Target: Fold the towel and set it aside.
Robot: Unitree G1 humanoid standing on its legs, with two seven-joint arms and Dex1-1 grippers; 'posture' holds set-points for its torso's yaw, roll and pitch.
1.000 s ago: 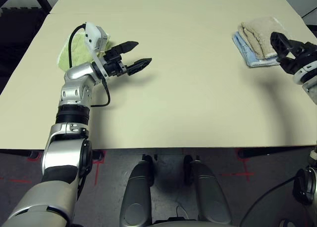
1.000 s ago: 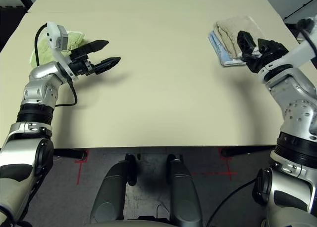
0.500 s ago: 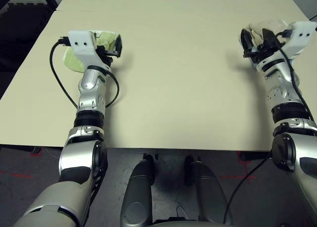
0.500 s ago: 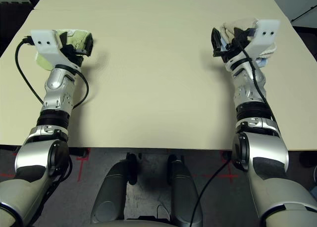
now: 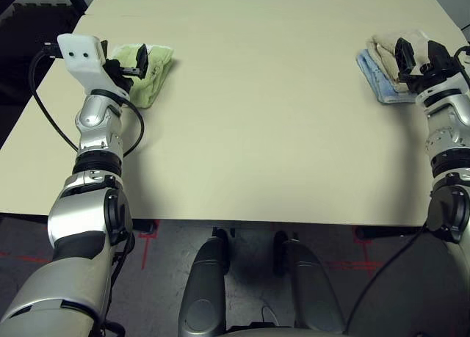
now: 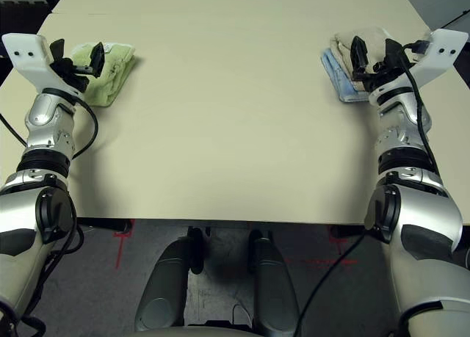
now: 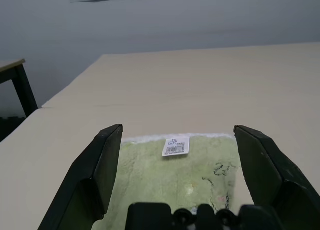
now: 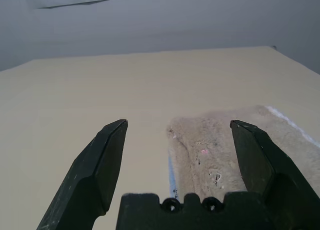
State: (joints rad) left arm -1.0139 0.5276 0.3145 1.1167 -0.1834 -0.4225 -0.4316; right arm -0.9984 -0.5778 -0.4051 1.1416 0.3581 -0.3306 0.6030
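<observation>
The beige towel (image 5: 385,45) lies folded at the table's far right, on top of a light blue cloth (image 5: 376,84). My right gripper (image 5: 421,54) hovers open over the towel's near part, pointing away from me. In the right wrist view the towel (image 8: 220,155) shows between and beyond the spread fingers (image 8: 107,155), with nothing held. My left gripper (image 5: 136,62) stands open at the far left, over a light green folded cloth (image 5: 153,80), and it holds nothing either.
The light green cloth (image 7: 180,175) carries a small white label (image 7: 176,146). The cream table (image 5: 257,131) stretches wide between the two arms. Its left edge drops to a dark floor, and its right edge runs just beyond the towel.
Both forearms have swung to point straight away from me. The left gripper went from aiming right to hovering over the green cloth. The right one settled over the towel. Both stayed open.
</observation>
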